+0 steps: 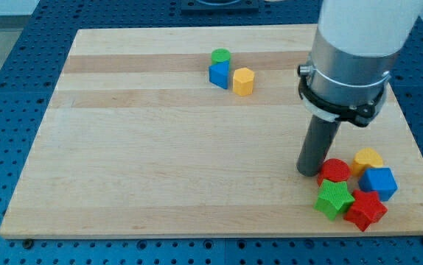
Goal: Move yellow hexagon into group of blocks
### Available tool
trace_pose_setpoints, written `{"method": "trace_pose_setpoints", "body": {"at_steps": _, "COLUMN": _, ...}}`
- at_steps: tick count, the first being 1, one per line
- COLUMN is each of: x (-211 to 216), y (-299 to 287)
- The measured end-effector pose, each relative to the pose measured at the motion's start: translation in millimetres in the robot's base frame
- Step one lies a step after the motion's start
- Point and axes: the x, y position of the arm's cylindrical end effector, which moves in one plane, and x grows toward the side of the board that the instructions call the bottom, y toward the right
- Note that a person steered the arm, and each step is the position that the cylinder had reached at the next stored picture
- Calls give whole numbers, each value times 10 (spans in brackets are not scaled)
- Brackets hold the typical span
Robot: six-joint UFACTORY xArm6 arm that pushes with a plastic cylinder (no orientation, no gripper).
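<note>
The yellow hexagon (243, 80) stands near the view's top middle of the wooden board (160, 147), just right of a blue block (219, 74) and a green cylinder (220, 56). A group of blocks lies at the view's bottom right: a red cylinder (334, 171), a yellow heart-like block (368, 159), a blue cube (379, 183), a green star (334, 199) and a red star (365, 210). My tip (309, 171) rests on the board, touching or almost touching the left side of the red cylinder, far from the yellow hexagon.
The arm's wide grey and white body (348, 51) hangs over the board's right side. A blue perforated table (5, 110) surrounds the board. The group lies close to the board's bottom right edge.
</note>
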Motion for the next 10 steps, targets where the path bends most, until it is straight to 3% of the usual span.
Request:
{"method": "trace_pose_setpoints", "body": {"at_steps": 2, "x": -109, "y": -97}}
{"method": "trace_pose_setpoints", "body": {"at_steps": 5, "x": -1688, "y": -175}}
{"method": "trace_pose_setpoints", "body": {"at_steps": 6, "x": -1974, "y": -586}}
{"method": "trace_pose_setpoints", "body": {"at_steps": 7, "x": -1897, "y": -967}}
{"method": "trace_pose_setpoints", "body": {"at_steps": 9, "x": -1124, "y": -1040}}
{"method": "trace_pose_setpoints", "body": {"at_steps": 10, "x": -1184, "y": -1056}}
